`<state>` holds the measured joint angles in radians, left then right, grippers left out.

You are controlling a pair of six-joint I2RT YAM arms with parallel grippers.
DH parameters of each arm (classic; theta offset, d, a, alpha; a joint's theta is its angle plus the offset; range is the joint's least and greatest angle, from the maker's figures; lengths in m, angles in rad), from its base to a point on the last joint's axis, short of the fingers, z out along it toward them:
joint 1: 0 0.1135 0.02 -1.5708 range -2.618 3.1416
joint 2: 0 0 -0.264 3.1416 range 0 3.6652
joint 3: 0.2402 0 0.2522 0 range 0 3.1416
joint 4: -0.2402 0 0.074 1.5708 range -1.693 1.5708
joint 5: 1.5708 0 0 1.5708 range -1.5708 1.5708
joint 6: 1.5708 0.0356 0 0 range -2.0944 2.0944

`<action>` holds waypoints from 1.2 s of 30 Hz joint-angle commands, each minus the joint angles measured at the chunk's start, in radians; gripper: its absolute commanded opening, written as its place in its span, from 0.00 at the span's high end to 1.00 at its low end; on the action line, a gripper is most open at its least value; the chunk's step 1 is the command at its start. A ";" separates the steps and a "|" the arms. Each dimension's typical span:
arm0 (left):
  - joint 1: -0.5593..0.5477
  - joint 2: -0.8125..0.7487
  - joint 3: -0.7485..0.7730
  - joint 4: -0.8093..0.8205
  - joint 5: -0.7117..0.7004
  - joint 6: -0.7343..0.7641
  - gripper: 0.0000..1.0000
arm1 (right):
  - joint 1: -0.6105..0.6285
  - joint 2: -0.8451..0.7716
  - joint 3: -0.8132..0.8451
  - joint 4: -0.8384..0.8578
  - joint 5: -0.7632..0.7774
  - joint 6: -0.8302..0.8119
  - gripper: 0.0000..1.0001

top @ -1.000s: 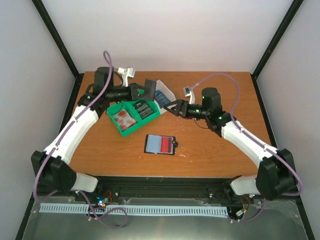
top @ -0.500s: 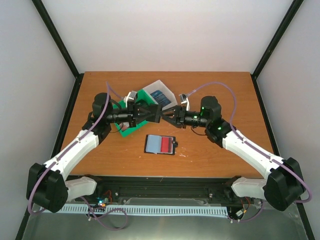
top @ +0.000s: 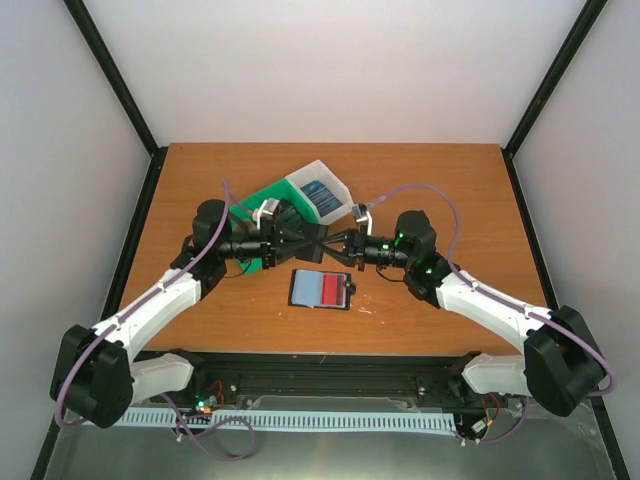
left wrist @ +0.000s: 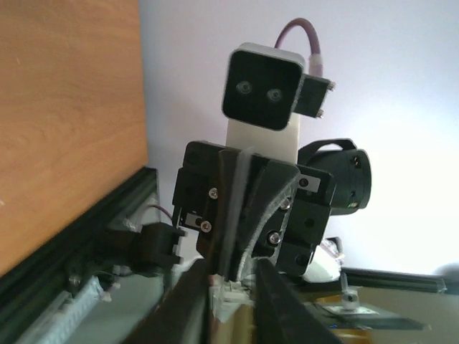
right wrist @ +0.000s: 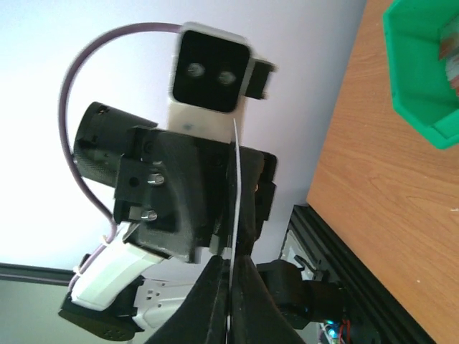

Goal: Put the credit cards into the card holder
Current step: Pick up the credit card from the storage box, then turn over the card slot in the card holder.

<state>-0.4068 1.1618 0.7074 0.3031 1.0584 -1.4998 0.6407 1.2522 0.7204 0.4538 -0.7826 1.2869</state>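
Right gripper (right wrist: pixel 230 269) clamped on 1 card (right wrist: pixel 233 165), held edge-on in the air. Left gripper (left wrist: pixel 233 266) meets it tip to tip, jaws slightly parted about the same card. Holder (top: pixel 322 289) lies open on the table (top: pixel 450 200), just nearside of both.

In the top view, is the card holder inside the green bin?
No, the card holder lies open on the table, outside the green bin.

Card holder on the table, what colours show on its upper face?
The card holder shows grey-blue and red, black-edged; top external view.
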 commanded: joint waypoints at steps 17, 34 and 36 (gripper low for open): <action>-0.034 0.031 -0.102 -0.488 -0.465 0.715 0.36 | 0.005 0.100 -0.189 -0.369 0.246 -0.404 0.97; -0.055 0.255 -0.082 -0.472 -0.598 0.775 0.70 | -0.013 0.389 -0.141 -0.109 0.163 -0.386 0.97; -0.055 0.275 -0.079 -0.472 -0.579 0.777 0.67 | -0.015 0.391 -0.138 -0.109 0.160 -0.390 0.97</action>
<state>-0.4564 1.4101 0.5976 -0.1806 0.4881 -0.7540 0.6300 1.6333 0.5613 0.3027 -0.6174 0.9054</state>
